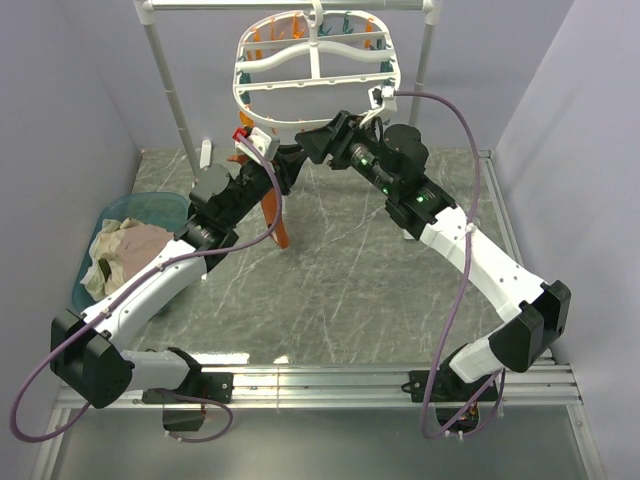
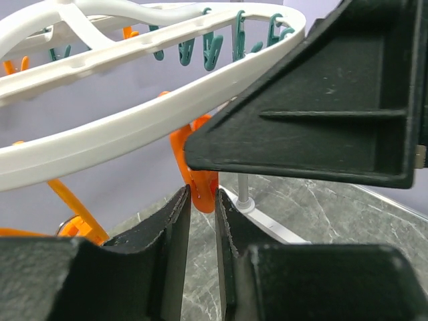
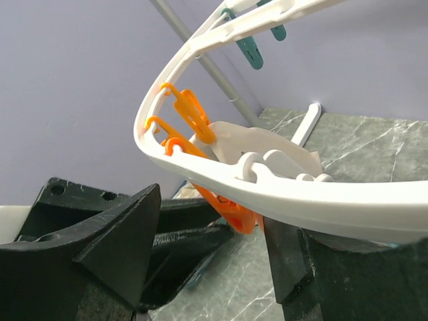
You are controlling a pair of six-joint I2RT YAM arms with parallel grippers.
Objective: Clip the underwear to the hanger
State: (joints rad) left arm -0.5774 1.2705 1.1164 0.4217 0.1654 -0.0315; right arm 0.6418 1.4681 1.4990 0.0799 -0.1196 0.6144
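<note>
Left wrist view: the left end effector point(image 2: 202, 197) is clenched on an orange clothespin point(image 2: 179, 150) under the hanger point(image 2: 134, 127) rim. The right end effector point(image 3: 210, 241), released, straddles that rim. The underwear point(image 1: 278, 228) hangs below the hanger, so spread the pin wide before feeding the waistband in

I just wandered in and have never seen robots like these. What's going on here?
Two robot arms are working at a white clip hanger hung on a rack. The left gripper is closed on an orange clothespin under the frame's rim. The right gripper sits open around the rim nearby. The rust-orange underwear dangles below the left arm; what holds it is hidden. Other clothes lie in a teal basket.
</note>
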